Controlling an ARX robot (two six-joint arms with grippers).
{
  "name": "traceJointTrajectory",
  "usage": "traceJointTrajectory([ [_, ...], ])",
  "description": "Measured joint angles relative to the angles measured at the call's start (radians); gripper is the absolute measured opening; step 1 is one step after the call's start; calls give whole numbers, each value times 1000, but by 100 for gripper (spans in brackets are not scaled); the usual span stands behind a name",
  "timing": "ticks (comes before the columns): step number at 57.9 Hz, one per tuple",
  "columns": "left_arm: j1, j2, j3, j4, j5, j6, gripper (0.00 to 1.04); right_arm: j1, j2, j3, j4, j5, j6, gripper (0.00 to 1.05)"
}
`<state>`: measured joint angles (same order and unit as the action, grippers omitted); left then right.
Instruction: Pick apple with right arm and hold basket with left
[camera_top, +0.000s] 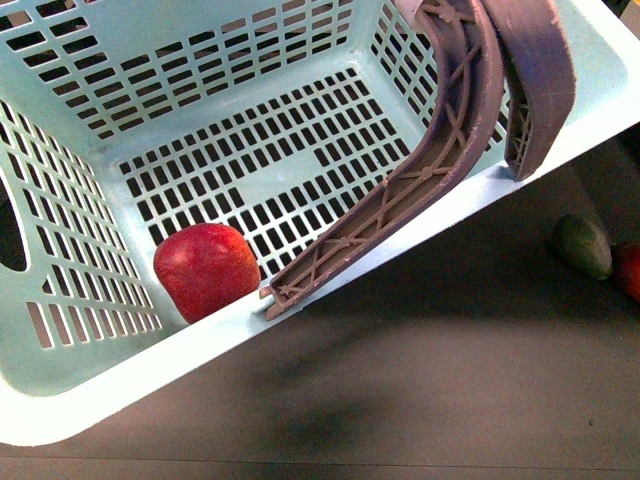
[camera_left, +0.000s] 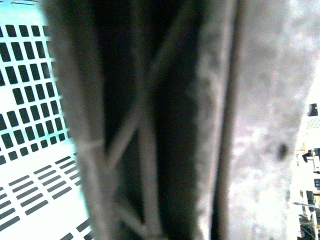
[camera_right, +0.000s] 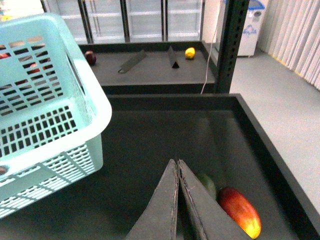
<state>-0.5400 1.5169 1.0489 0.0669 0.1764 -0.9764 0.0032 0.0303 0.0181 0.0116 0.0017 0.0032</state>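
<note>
The turquoise basket (camera_top: 150, 370) hangs tilted above the dark table, with its rim (camera_right: 95, 100) raised. My left gripper is shut on the basket's rim. The gripper's brown-mauve fingers fill the left wrist view. A longish fruit, red with a yellow patch, lies on the table beside a green oval fruit (camera_right: 207, 185). In the front view the longish fruit shows at the right edge. My right gripper (camera_right: 178, 162) is shut and empty, just above and beside the two fruits.
The plain red round apple (camera_top: 205, 270) rests in the basket's low corner. The table's raised black wall (camera_right: 270, 145) runs along the right. A black post (camera_right: 231, 45) stands behind it. A far shelf holds a lemon (camera_right: 190, 52) and a dark red fruit (camera_right: 90, 57).
</note>
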Motion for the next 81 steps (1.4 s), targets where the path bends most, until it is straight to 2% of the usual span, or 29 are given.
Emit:
traceJointTrajectory([
  [21, 0, 0, 0, 0, 0, 0, 14, 0, -24, 0, -10, 0, -1, 3],
  [28, 0, 0, 0, 0, 0, 0, 14, 0, -24, 0, -10, 0, -1, 21],
  [43, 0, 0, 0, 0, -1, 0, 14, 0, -24, 0, -10, 0, -1, 75],
  [50, 0, 0, 0, 0, -1, -1, 14, 0, -24, 0, -10, 0, -1, 92],
  [52, -2, 1, -13, 48, -32, -20, 14, 0, -24, 0, -10, 0, 0, 97],
  [55, -2, 5, -53, 199, -105, -76, 14, 0, -24, 0, -10, 0, 0, 97],
  [60, 11, 11, -68, 330, -180, -136, 14, 0, -24, 0, -10, -1, 0, 96],
  [81, 228, 3, -126, 359, -234, -276, 14, 0, -25, 0, -10, 1, 0, 96],
])
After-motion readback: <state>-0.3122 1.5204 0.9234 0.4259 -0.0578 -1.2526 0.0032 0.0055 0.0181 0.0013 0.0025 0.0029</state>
